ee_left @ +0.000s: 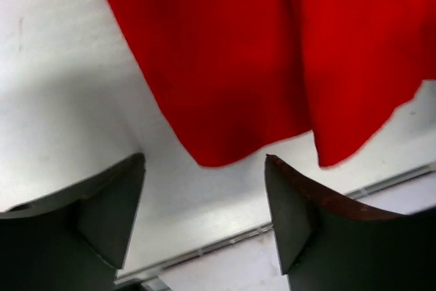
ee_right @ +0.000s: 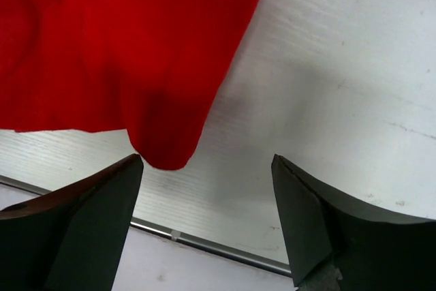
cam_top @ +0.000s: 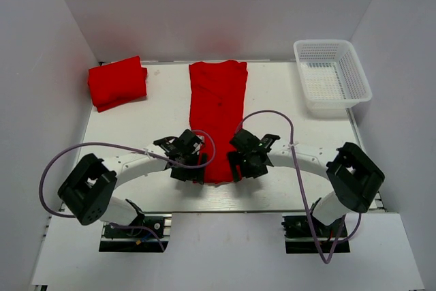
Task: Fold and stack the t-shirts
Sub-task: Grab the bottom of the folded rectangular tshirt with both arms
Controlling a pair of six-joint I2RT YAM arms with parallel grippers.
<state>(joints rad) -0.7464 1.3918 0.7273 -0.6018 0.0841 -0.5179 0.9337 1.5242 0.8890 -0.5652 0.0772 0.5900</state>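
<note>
Hands first: left hand (ee_left: 204, 163) spread wide, its dark fingers (ee_left: 102, 216) well apart and nothing pinched between them; a rounded near corner of red cloth lies just beyond the fingertips, apparently not touching either one; right hand (ee_right: 208, 161) likewise spread, holding nothing; the opposite near corner of the same cloth sits just beside one fingertip, whether touching it cannot be told. Both hands hover low over the white surface (cam_top: 293, 107) at the near hem, one at each corner, as seen from the top view. Cloth is the long t-shirt (cam_top: 216, 110): bright red, folded lengthwise into a narrow strip running from the hands away to the far edge of the surface, roughly on the centre line; sleeves not visible; the left wrist view shows two overlapping layers at the hem with a vertical edge between them. Folded t-shirt (cam_top: 117, 83), also red, lies as a compact thick rectangle at the far left corner of the surface, well apart from the strip. White mesh basket (cam_top: 330, 108) stands at the far right corner, tilted slightly outward past the surface edge. Purple cables (cam_top: 272, 114) loop from each arm; the right one arches over the surface beside the strip.
</note>
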